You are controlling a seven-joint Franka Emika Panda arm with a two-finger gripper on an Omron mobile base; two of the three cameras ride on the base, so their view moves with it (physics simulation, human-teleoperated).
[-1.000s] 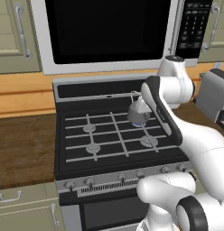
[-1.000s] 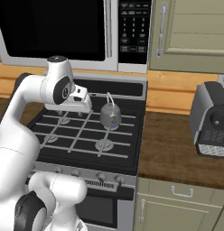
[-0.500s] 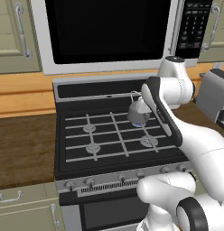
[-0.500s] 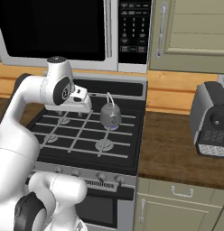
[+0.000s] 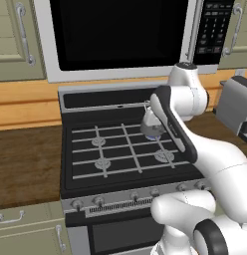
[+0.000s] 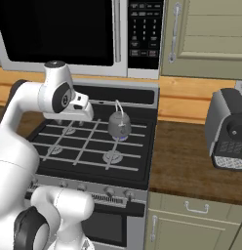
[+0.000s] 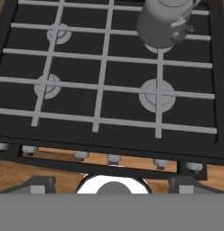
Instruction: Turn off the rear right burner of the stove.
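- Stove (image 5: 80,149): black gas range with silver trim, set between wood counters beneath the microwave (image 5: 115,35); four grey burners under grid grates, with an oven door below the front edge.
- Rear right burner (image 6: 121,137): at the stove's rear right corner, marked by a faint blue glow; a small grey kettle (image 6: 119,124) stands directly on it and hides most of the disc.
- Knobs (image 7: 114,158): a row of small silver knobs along the stove's front edge, six by my count in the hand view. Which one governs the rear right burner cannot be read; probably one of the two at the right end, such as the knob (image 7: 193,166) nearest the front right corner.
- Handling, as judged: the knob is rigid metal, smooth and likely slippery, fixed on a shaft, so it turns and will not lift. It is best pinched across its round rim with both fingertips, square to the front panel, then rotated. It is small, so alignment matters more than force.
- Gripper (image 7: 112,180): jaws stand wide apart, holding nothing; poised over the stove's front edge, well clear of the knobs and the kettle.
- Coffee machine (image 6: 229,129): on the right counter, well apart from the work.
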